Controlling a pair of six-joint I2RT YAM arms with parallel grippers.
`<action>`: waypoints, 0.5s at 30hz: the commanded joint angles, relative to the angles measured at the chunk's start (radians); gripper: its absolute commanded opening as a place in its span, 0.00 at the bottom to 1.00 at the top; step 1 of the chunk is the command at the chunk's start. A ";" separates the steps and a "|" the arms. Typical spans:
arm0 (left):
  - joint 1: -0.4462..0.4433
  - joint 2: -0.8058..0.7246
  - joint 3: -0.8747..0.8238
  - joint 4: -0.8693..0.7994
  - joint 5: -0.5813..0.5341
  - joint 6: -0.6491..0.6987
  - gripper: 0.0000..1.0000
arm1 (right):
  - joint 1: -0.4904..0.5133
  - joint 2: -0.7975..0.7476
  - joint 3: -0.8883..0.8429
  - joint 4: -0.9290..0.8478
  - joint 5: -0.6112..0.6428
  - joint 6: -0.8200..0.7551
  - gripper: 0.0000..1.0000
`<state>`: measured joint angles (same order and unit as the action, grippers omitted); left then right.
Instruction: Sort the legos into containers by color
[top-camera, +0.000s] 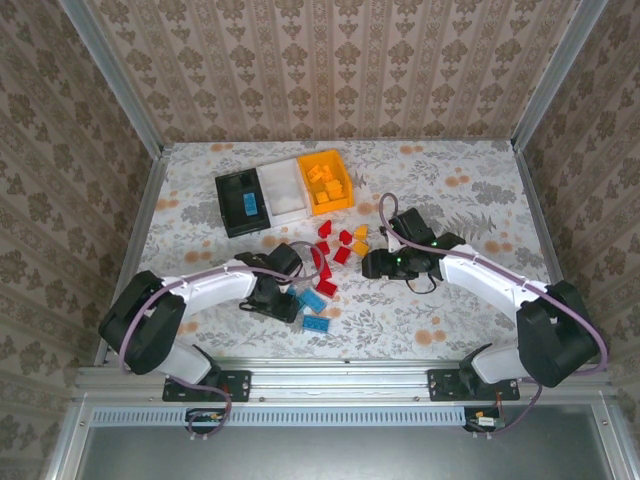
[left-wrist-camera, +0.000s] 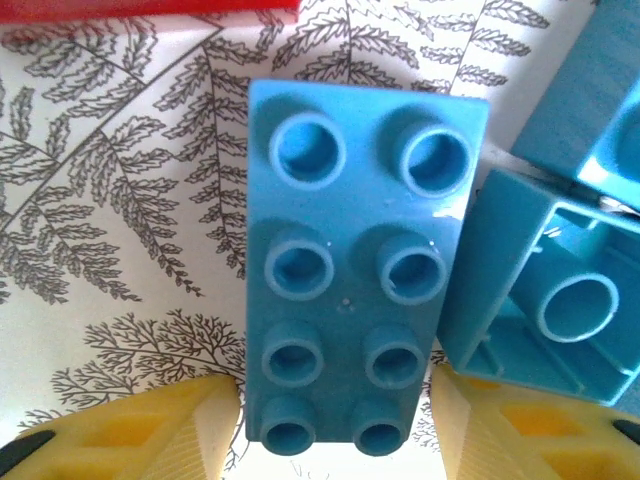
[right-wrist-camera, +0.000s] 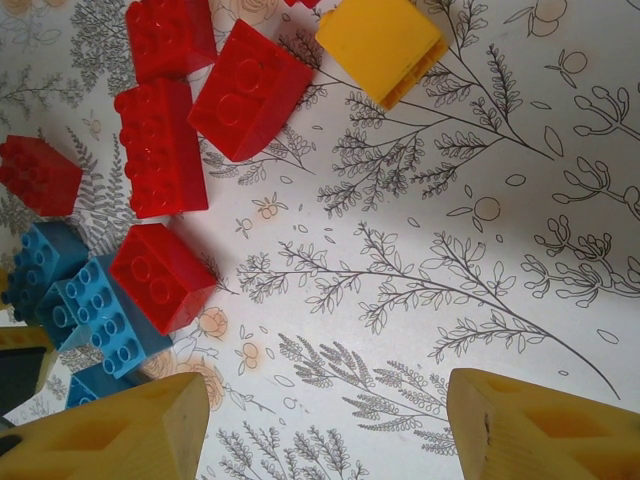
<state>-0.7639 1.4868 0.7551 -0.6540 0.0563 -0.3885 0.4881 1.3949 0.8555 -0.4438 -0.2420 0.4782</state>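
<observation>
A light blue lego (left-wrist-camera: 355, 260), studs up, lies flat on the cloth between the yellow fingers of my left gripper (left-wrist-camera: 335, 435). The gripper is open, with a thin gap showing at the left finger (left-wrist-camera: 150, 430). A second blue lego (left-wrist-camera: 545, 300) lies on its side just right of it. Red legos (top-camera: 330, 250), yellow legos (top-camera: 360, 238) and blue legos (top-camera: 314, 310) lie mid-table. My right gripper (right-wrist-camera: 328, 420) is open over bare cloth, to the right of red legos (right-wrist-camera: 160, 275) and below a yellow lego (right-wrist-camera: 382, 45). The containers stand behind: black (top-camera: 226, 205), white (top-camera: 283, 195), orange (top-camera: 345, 175).
The black bin holds a blue lego (top-camera: 247, 205) and the orange bin holds yellow ones (top-camera: 322, 180). Wallpapered walls and metal rails (top-camera: 150, 210) bound the floral table. Bare cloth lies right of my right gripper (top-camera: 372, 264). My left gripper (top-camera: 292, 298) sits by the blue pile.
</observation>
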 joint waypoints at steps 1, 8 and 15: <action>0.011 0.039 0.025 0.091 -0.018 0.041 0.54 | 0.008 0.023 0.014 0.005 0.011 0.010 0.66; 0.015 0.047 0.021 0.102 -0.016 0.046 0.41 | 0.016 0.034 0.022 0.008 0.009 0.011 0.65; 0.015 0.004 0.017 0.079 -0.016 0.044 0.32 | 0.024 0.052 0.043 0.010 0.010 0.013 0.65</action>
<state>-0.7517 1.4960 0.7673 -0.6834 0.0399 -0.3656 0.5041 1.4300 0.8612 -0.4442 -0.2417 0.4789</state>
